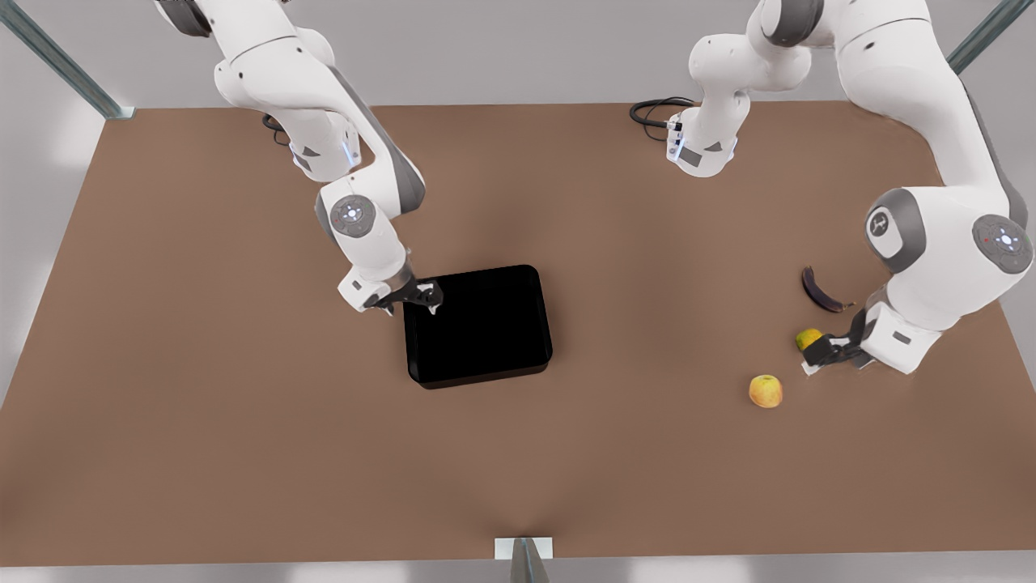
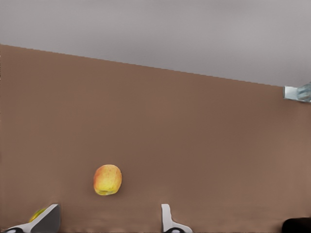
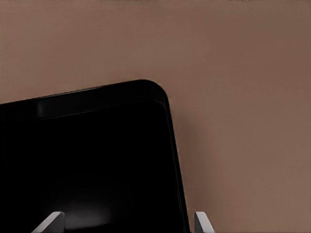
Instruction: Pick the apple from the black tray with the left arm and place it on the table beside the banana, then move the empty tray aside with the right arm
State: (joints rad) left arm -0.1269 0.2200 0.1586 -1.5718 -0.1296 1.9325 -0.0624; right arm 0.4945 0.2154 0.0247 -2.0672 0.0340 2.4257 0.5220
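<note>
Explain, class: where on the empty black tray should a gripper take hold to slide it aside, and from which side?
Grip the low raised rim of the black tray at its edge on the front view's left, coming from above. The right gripper already hangs open there, fingers straddling the rim; the flat floor offers no hold.

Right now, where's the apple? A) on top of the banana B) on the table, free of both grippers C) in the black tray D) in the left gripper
B: the apple sits on the table, apart from the open left gripper near the banana; the black tray is empty, with the open right gripper at its edge.
</note>
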